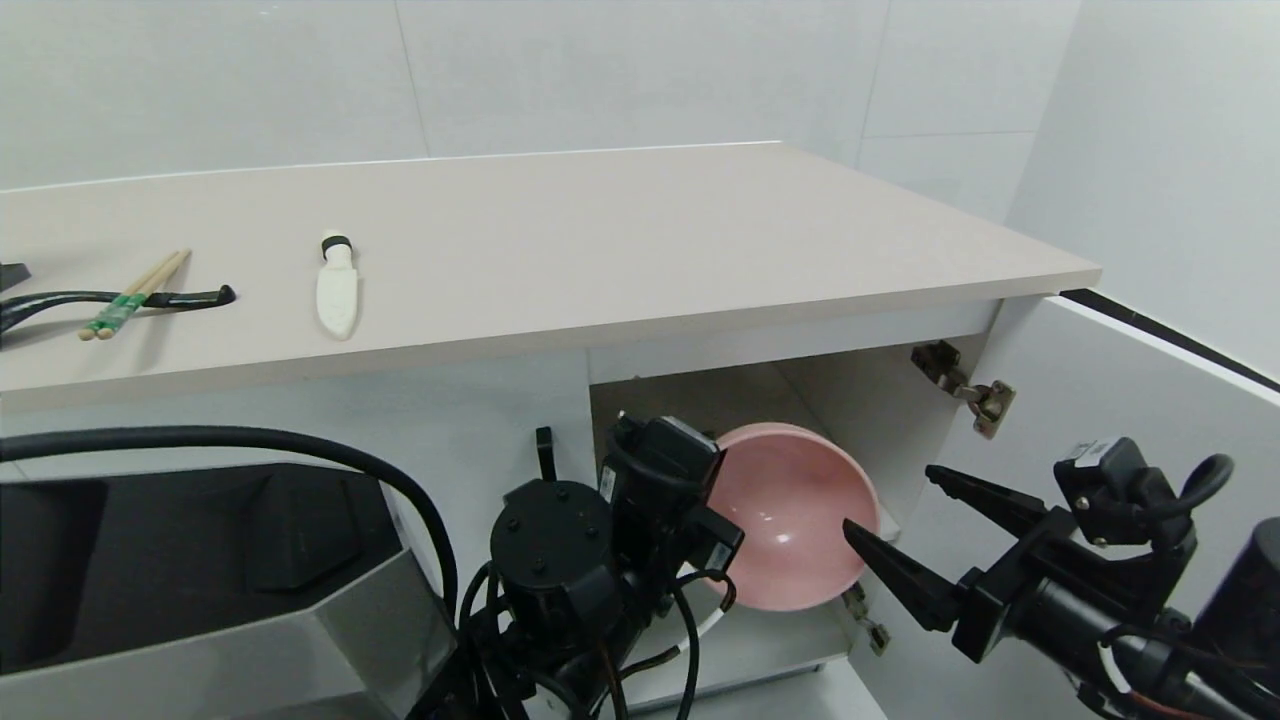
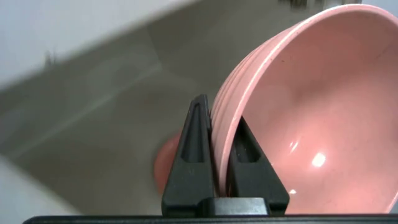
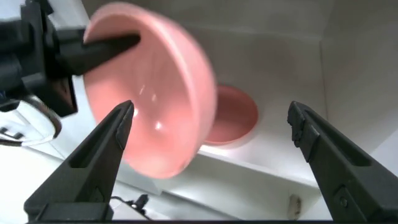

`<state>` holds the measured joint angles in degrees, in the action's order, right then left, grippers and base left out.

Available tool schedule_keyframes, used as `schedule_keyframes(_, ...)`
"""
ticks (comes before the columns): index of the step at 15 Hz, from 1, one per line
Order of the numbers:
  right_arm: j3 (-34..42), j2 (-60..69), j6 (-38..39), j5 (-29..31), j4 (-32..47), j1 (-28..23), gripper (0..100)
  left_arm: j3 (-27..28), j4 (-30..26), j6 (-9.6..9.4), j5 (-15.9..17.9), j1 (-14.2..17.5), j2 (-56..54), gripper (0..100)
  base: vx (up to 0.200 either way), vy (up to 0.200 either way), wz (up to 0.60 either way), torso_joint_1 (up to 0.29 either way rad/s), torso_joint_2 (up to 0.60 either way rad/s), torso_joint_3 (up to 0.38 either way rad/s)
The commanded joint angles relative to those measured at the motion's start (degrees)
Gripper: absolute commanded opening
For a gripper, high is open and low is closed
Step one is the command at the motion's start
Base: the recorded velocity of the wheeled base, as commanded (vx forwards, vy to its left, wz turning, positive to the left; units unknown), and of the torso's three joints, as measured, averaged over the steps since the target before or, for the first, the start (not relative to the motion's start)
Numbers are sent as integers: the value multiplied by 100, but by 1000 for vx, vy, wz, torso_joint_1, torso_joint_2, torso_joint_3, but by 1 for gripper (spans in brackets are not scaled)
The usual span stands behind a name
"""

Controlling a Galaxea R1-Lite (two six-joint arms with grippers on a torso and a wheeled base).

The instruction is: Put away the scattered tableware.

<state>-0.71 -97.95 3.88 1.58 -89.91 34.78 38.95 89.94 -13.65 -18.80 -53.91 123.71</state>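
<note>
A pink bowl (image 1: 790,520) hangs tilted in the mouth of the open cabinet under the counter. My left gripper (image 1: 712,490) is shut on its rim, one finger (image 2: 198,149) outside the wall and one inside (image 2: 249,165). On the cabinet floor behind the bowl (image 3: 149,106) lies a pink plate (image 3: 235,115), partly hidden. My right gripper (image 1: 889,498) stands open just right of the bowl, next to the cabinet door, with nothing between its fingers (image 3: 93,155).
On the counter (image 1: 620,230) at the left lie a pair of chopsticks (image 1: 133,295), a black utensil handle (image 1: 195,298) and a white utensil with a black band (image 1: 338,290). The cabinet door (image 1: 1110,400) stands open on the right, its hinge (image 1: 965,388) exposed.
</note>
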Motion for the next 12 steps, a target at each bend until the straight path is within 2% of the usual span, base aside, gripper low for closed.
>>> schedule_keyframes(1, -87, -233, 131, 0, -9, -6, 100, 306, 6, 73, -1, -15, 13, 0, 0, 0, 0, 0, 0, 0)
schedule_keyframes(4, -369, -462, 289, 9, -9, -481, 100, 464, 6, 82, -1, -129, -22, 0, 0, 0, 0, 0, 0, 0)
schedule_keyframes(7, -386, -444, 298, 9, -9, -490, 100, 508, 6, 91, -1, -155, -14, 0, 0, 0, 0, 0, 0, 0)
schedule_keyframes(11, -465, -435, 535, 9, -9, -498, 100, 544, 6, 276, -1, -278, 13, 0, 0, 0, 0, 0, 0, 0)
schedule_keyframes(12, -465, -444, 535, 9, -9, -498, 0, 552, 6, 346, -1, -278, 13, 0, 0, 0, 0, 0, 0, 0)
